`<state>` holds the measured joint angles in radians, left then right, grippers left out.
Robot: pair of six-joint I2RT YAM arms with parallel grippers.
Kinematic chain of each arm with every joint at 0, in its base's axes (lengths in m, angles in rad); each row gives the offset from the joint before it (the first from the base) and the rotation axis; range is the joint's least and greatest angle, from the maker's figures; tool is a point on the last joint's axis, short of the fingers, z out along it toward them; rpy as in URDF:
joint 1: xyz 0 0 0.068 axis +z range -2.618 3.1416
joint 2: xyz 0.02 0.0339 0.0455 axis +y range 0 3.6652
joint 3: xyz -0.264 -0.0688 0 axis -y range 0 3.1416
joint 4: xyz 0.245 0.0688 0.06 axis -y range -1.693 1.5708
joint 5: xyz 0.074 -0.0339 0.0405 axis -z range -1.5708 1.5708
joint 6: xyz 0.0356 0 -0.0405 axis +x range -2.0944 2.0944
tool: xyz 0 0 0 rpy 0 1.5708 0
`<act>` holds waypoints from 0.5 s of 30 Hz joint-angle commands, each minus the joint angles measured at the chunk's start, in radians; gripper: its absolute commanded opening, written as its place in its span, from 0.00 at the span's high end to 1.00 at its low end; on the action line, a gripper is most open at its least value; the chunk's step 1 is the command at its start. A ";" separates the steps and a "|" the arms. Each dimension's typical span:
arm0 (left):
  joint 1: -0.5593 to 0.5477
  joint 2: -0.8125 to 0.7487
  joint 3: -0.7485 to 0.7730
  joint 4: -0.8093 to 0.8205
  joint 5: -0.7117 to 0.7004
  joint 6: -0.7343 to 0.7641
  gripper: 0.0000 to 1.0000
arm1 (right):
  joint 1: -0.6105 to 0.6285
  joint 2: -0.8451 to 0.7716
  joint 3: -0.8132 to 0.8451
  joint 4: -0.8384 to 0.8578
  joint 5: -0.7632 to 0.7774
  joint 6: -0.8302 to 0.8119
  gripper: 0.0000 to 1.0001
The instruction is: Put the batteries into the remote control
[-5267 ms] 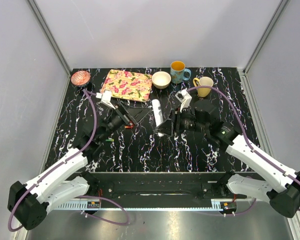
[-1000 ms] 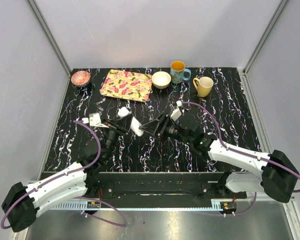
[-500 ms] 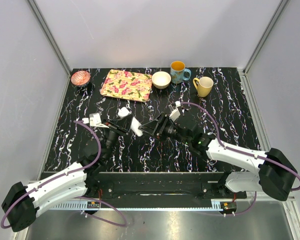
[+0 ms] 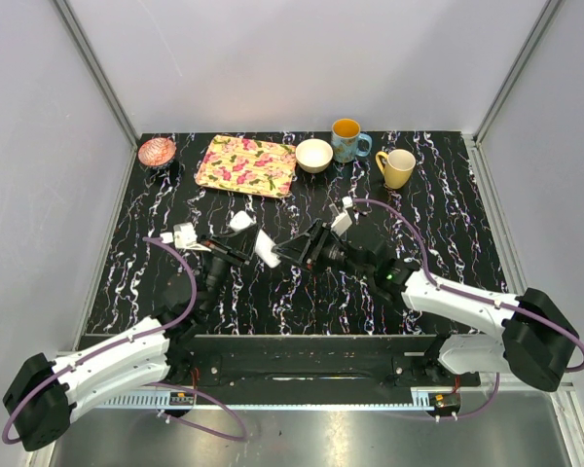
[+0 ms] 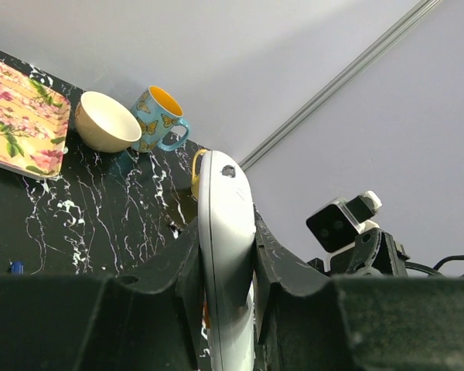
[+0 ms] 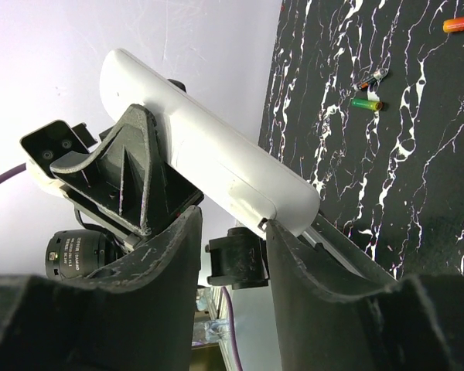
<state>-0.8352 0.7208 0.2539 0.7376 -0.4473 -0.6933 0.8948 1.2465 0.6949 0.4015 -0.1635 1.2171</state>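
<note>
Now the left hand (image 4: 243,253) is clenched on the remote control (image 5: 224,232), with its two fingers pressing the long sides of the white bar. In the top view the remote control is held near the middle of the black marbled surface (image 4: 448,214), slightly toward 9 o'clock. The right hand (image 6: 233,228) is just beside it, at 3 o'clock from it, with its fingers apart and grasping nothing. I cannot tell if one finger touches the rounded end of the bar. The far end of the remote control shows past the left fingers. A green battery (image 6: 366,103) lies on the surface, apart from both hands.
</note>
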 commanded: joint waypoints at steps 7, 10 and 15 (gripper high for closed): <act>-0.022 -0.011 -0.013 0.077 0.052 -0.034 1.00 | -0.027 -0.018 0.031 0.096 -0.037 -0.028 0.58; -0.022 -0.009 -0.007 0.077 0.050 -0.025 1.00 | -0.027 -0.021 0.031 0.097 -0.042 -0.031 0.61; -0.024 0.003 0.004 0.059 0.035 -0.014 1.00 | -0.028 -0.019 0.041 0.100 -0.056 -0.036 0.63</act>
<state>-0.8379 0.7212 0.2459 0.7582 -0.4461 -0.7052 0.8768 1.2465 0.6949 0.4072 -0.2062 1.2018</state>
